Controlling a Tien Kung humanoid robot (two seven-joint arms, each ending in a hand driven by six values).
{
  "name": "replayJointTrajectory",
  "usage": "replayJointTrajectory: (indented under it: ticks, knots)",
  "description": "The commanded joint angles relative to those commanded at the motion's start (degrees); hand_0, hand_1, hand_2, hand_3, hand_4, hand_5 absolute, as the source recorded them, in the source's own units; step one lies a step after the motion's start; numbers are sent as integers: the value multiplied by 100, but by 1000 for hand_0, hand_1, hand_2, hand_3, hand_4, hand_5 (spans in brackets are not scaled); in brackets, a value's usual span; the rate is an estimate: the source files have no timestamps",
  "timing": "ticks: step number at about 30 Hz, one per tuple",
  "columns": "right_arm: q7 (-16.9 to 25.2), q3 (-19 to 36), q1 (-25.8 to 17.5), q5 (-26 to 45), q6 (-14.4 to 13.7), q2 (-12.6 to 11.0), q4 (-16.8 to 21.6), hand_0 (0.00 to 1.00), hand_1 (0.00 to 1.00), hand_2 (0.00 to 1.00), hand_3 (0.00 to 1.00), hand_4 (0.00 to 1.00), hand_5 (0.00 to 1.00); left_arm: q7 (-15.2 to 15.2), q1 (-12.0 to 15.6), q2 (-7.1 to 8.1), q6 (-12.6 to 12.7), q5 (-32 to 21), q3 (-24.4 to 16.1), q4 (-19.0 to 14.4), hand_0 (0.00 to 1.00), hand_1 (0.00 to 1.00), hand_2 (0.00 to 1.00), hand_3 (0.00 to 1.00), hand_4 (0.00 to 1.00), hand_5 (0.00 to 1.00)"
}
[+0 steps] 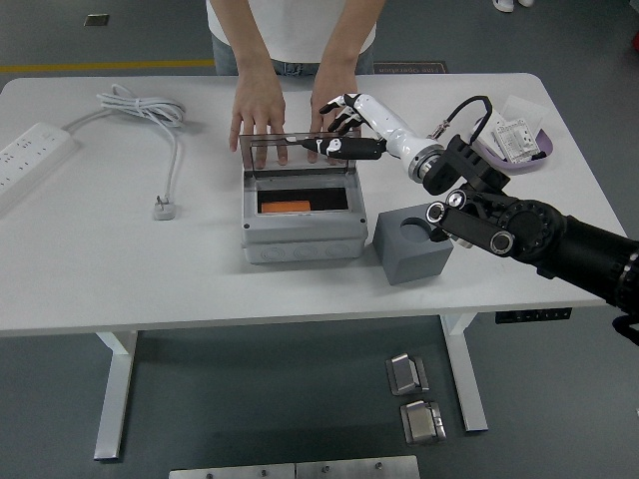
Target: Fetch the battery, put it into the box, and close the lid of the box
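The grey box (303,222) stands mid-table, and an orange battery (285,207) lies inside it at the left. Its clear lid (297,152) is hinged at the back and stands up open. My right hand (335,130) reaches in from the right, its fingers stretched out against the lid's top right edge, gripping nothing. A person at the far side rests both hands (258,108) just behind the lid. My left arm does not show.
A grey foam block (412,244) with a round hole sits right of the box, under my right forearm. A purple tray (539,157) with packets is at the back right. A power strip (30,155), coiled cable (145,105) and plug (165,208) lie at the left.
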Motion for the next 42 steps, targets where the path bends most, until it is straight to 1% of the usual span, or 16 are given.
replayJointTrajectory:
  ticks: [7, 11, 19, 23, 29, 32, 38, 42]
  knots:
    - [-38, 91, -185, -293, -51, -149, 497, 751, 630, 636, 763, 998, 605, -16, 25, -17, 13, -25, 13, 3, 576, 644, 588, 598, 601, 141]
    - [-40, 115, -340, -380, -72, -184, 669, 754, 630, 635, 761, 998, 604, -15, 39, -39, 12, -23, 12, 3, 576, 644, 588, 597, 599, 140]
    - [-22, 70, -594, -360, -93, -222, 813, 748, 628, 633, 763, 998, 600, -51, 69, -54, 29, -73, 42, 6, 576, 644, 588, 598, 599, 139]
    - [-35, 125, -712, -426, -97, -255, 898, 748, 628, 633, 763, 998, 597, -63, 85, -73, 39, -98, 55, 7, 576, 645, 588, 598, 599, 138]
    - [-88, 269, -833, -536, -77, -280, 928, 748, 629, 632, 763, 998, 597, -77, 91, -99, 49, -123, 69, 9, 577, 645, 588, 597, 598, 137]
    - [-142, 444, -923, -659, -50, -318, 971, 748, 628, 633, 763, 998, 597, -83, 100, -109, 56, -134, 74, 10, 577, 645, 588, 597, 599, 138]
    - [-328, 1088, -1285, -1188, 61, -417, 1186, 744, 629, 628, 762, 998, 596, -87, 137, -140, 71, -160, 80, 10, 577, 645, 588, 597, 599, 138]
    - [-699, 1712, -1683, -1712, 355, -441, 1467, 744, 629, 628, 762, 998, 596, -104, 160, -167, 80, -187, 94, 13, 577, 645, 588, 597, 599, 138]
